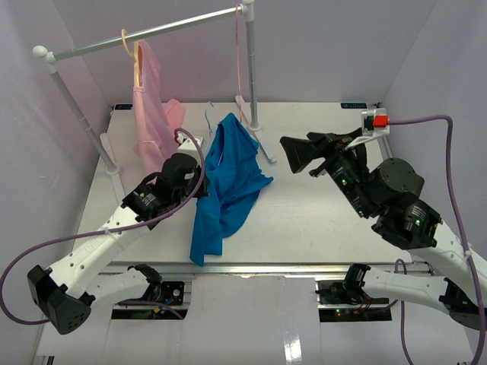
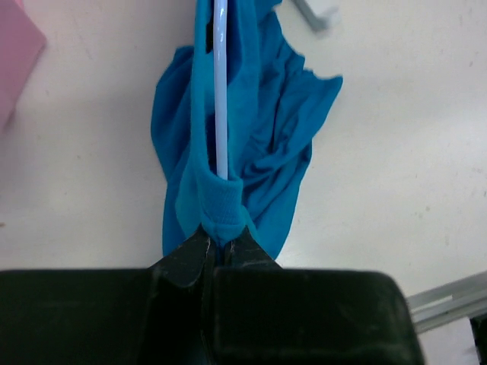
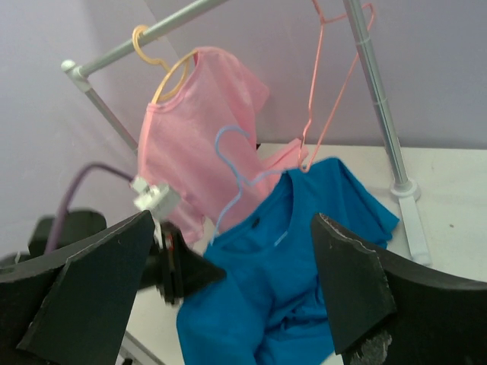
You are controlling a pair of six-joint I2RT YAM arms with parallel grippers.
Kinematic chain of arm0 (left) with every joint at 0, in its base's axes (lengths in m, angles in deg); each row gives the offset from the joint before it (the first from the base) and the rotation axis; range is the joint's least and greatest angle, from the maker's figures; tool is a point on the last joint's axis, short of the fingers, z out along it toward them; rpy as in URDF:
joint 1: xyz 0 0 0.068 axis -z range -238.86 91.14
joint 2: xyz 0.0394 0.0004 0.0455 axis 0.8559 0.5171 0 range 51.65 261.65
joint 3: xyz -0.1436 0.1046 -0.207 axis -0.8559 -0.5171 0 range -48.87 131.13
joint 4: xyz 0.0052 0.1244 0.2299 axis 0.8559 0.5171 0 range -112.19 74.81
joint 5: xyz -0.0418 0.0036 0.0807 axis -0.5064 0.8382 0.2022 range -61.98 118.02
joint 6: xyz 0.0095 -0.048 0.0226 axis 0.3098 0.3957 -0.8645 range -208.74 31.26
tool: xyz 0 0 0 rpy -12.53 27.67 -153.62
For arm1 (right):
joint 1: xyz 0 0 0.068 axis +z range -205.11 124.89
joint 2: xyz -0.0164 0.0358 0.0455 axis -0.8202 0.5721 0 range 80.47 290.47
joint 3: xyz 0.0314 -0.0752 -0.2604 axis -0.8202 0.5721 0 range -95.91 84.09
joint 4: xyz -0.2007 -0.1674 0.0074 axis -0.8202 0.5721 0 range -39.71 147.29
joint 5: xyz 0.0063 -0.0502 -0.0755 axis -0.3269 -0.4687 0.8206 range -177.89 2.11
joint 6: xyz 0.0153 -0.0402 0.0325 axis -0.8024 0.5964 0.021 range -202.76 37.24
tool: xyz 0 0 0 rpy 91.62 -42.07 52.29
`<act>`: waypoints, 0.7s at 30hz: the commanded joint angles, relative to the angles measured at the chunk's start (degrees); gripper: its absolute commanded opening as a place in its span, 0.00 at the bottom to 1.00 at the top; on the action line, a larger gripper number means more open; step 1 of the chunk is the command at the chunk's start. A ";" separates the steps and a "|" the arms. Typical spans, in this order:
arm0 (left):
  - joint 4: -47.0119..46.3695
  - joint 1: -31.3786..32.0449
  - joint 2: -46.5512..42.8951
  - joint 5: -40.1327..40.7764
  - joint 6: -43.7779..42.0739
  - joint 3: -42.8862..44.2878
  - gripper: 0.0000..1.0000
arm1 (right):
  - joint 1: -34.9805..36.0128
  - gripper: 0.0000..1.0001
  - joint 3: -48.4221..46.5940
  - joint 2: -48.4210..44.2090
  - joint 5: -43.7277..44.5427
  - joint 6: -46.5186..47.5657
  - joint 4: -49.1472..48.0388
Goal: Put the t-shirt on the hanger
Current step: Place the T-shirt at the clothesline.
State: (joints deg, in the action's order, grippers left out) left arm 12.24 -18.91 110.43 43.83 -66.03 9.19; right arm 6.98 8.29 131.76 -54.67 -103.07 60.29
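Observation:
The bright blue t-shirt hangs bunched in the middle of the table, its lower part trailing toward the near edge. The light-blue hanger pokes its hook out of the collar, and its wire runs inside the cloth. My left gripper is shut on a fold of the t-shirt's shoulder where the wire ends, holding that side up. My right gripper stands open to the right of the t-shirt, not touching it; its fingers frame the collar in the right wrist view.
A metal clothes rail spans the back, its right post's foot just behind the t-shirt. A pale pink garment hangs on a cream-yellow hanger at the left. A thin pink hanger hangs by the right post.

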 commanded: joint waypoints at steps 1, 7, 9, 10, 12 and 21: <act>1.96 -1.51 4.64 9.10 -2.59 12.26 0.00 | -0.08 0.90 7.07 -6.43 -3.78 -3.02 5.56; 3.34 -4.62 11.99 9.29 -6.27 26.19 0.00 | -0.03 0.90 15.13 -19.30 -1.86 -2.85 7.94; 4.13 -5.96 15.47 8.57 -7.38 31.88 0.00 | -0.11 0.90 17.19 -22.56 -2.00 -2.45 8.02; 4.28 -6.63 16.82 8.32 -7.67 33.73 0.00 | -0.12 0.90 17.90 -23.78 -2.23 -2.49 8.02; 4.24 -8.39 18.92 7.75 -8.21 38.07 0.00 | -0.03 0.90 18.93 -25.53 -2.81 -2.71 8.20; 3.18 -12.07 25.67 9.85 -9.61 47.73 0.00 | -0.03 0.90 22.78 -30.89 -2.28 -2.36 8.46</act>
State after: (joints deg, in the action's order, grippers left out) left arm 17.71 -28.41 135.38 51.66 -74.00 51.07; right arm 6.85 29.37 102.04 -57.22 -105.91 69.95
